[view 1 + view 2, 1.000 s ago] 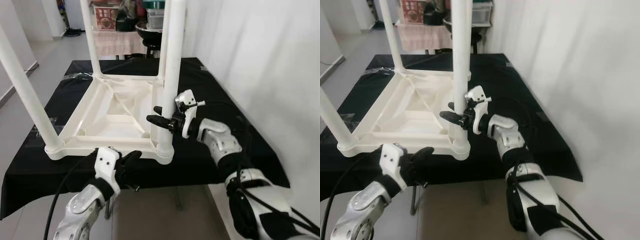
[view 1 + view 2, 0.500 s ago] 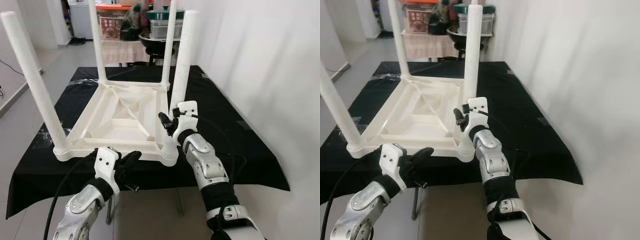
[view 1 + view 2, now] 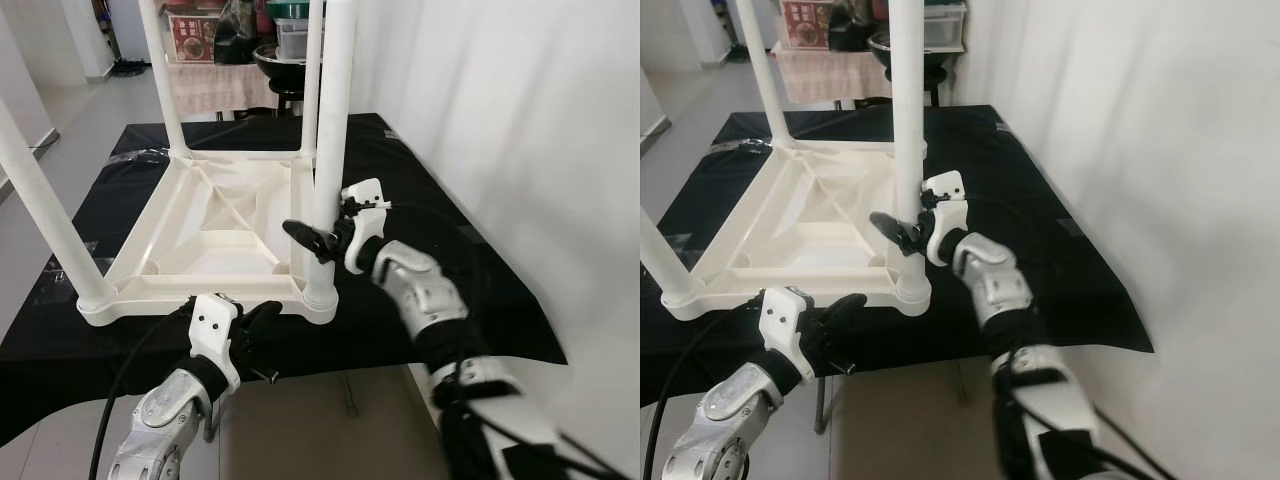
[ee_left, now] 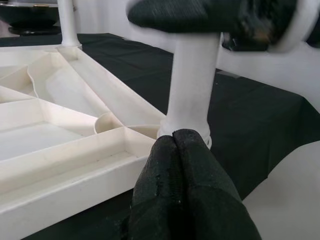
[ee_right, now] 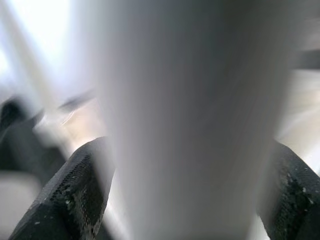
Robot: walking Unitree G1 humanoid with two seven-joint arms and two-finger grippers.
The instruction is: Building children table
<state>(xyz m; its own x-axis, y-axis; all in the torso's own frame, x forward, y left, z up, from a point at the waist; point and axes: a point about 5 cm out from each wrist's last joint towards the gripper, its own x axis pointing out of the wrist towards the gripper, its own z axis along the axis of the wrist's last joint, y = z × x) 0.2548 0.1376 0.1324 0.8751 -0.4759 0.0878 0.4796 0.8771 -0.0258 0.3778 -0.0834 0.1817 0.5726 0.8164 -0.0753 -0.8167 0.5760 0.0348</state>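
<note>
Evidently the white table (image 3: 215, 235) lies upside down on the black cloth (image 3: 450, 270) at centre frame, and its near right leg (image 3: 330, 120) stands in the corner socket, clasped between the right gripper (image 3: 312, 238) fingers. Best press straight down along the leg (no sideways lean). Lower left, the left gripper (image 3: 255, 335) hovers with fingers pressed together, empty, just before the table's rim.

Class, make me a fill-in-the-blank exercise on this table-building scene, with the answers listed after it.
1. The white children's table lies ____ on the black cloth, with its legs pointing up.
2. The right gripper has its fingers on either side of the table's nearest ____.
3. The left gripper hovers near the table's front edge with its fingers ____.

Missing words: upside down; leg; shut
</note>
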